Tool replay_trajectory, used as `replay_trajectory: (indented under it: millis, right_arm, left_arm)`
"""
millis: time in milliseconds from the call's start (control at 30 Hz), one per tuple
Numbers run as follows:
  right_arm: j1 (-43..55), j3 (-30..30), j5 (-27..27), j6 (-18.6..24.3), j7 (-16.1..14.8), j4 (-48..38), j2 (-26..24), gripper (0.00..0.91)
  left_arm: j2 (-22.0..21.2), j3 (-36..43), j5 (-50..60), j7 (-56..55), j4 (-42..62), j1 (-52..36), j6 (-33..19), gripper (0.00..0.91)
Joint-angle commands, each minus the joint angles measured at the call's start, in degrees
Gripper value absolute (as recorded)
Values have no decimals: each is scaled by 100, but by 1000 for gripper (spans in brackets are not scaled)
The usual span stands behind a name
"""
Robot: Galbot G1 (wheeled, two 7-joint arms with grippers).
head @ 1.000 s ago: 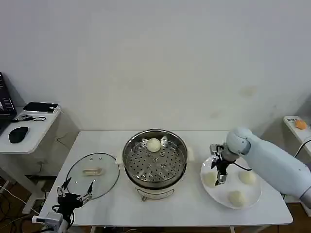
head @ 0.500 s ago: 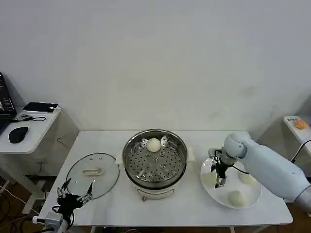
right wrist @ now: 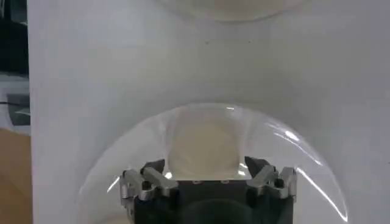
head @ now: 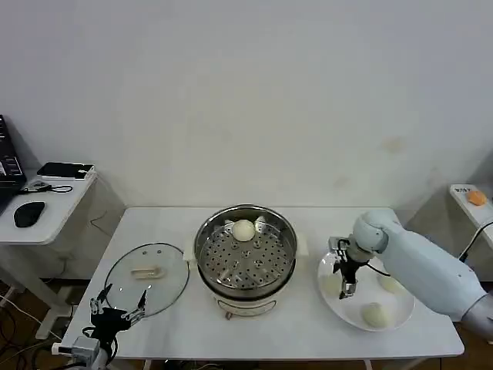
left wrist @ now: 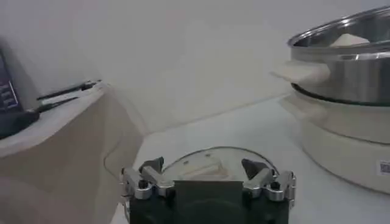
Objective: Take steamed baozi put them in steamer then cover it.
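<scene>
From my head camera, the round shiny stainless-steel steamer (head: 245, 259) on its cream-white base stands mid-desk (head: 192, 324), and one small smooth cream-white baozi (head: 243, 230) lies on the perforated tray at the steamer's far side. The round clear glass cover (head: 146, 277) with its cream bar handle lies flat on the desk beside the steamer, on my left. My left jaws (head: 117, 311) hang parked and spread at the desk's near edge, just this side of the cover. On the steamer's other side is a flat white plate (head: 366, 289) holding three more baozi (head: 375, 314); my right jaws (head: 346, 287) point down over the one nearest the steamer (head: 333, 284).

From my left wrist, my left jaws (left wrist: 207, 176) are released, the cover (left wrist: 210, 165) lying beyond them and the steamer (left wrist: 347, 52) off to one side.

From my right wrist, my right jaws (right wrist: 206, 180) stand open, a baozi (right wrist: 204, 141) between the fingertips (right wrist: 153, 168) on the plate (right wrist: 304, 176), not clenched.
</scene>
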Motion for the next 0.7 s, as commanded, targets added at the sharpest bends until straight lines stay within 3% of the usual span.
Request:
replay_trajectory:
  millis: [33, 700]
  right_arm:
    - [-7, 15, -16, 13, 14, -31, 22, 796]
    - [354, 94, 240, -63, 19, 513, -481, 766]
  left_arm:
    - [-5, 2, 1, 0, 1, -2, 0, 907]
    - [-23, 49, 8, -1, -4, -62, -1, 907]
